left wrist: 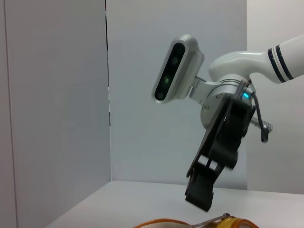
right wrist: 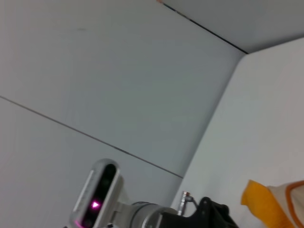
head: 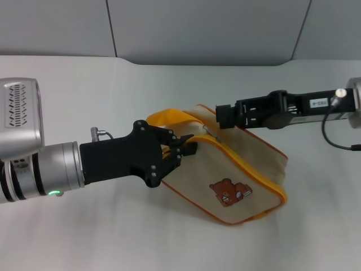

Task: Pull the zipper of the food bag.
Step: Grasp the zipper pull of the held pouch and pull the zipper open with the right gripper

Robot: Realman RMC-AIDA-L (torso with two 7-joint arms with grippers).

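1. One zipper (head: 248, 166) runs as a yellow band around the bag (head: 237, 169), from the end near the handle down to the corner nearest the right arm; its silvery pull tab (head: 210, 131) sticks up at the upper end.
2. Bag stands propped up mid-tabletop (head: 84, 84), bear picture (head: 230, 192) facing me, yellow handle (head: 169, 119) looping at its left end.
3. Left tool (head: 185, 148) sits at that left end, fingers closed together on the bag's edge by the start of the zipper, just beside the handle.
4. Right tool (head: 219, 117) reaches in from the other side, its tip just beside the pull tab; whether it is apart or together I cannot tell.
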